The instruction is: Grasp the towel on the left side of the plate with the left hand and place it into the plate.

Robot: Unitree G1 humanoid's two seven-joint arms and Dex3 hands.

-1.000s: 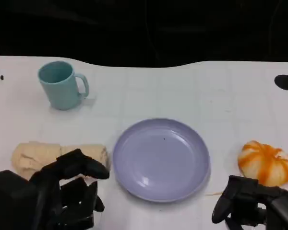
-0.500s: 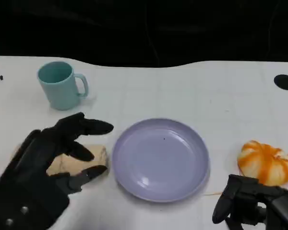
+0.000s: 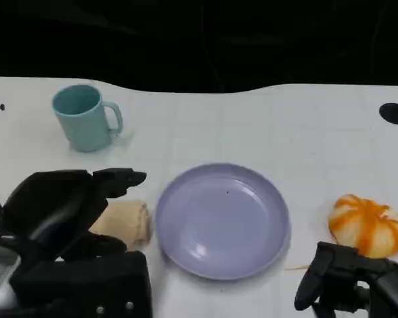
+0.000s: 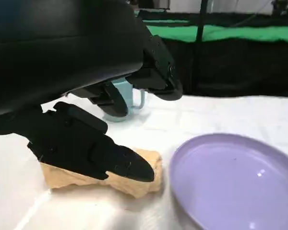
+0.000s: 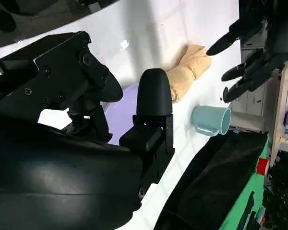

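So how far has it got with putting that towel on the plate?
Early on. The rolled beige towel lies on the table beside the purple plate, which holds nothing. The left hand is over the towel with its fingers spread above it, not gripping it. Grasping, lifting and placing remain.

I see the plate (image 3: 222,220) near the middle of the table (image 3: 285,126). The towel (image 3: 125,222) lies just left of the plate, under my left robot hand (image 3: 66,205). The mug (image 3: 85,117) stands behind and left of the plate; the pumpkin (image 3: 367,224) sits right of it, behind my right robot hand (image 3: 348,281).
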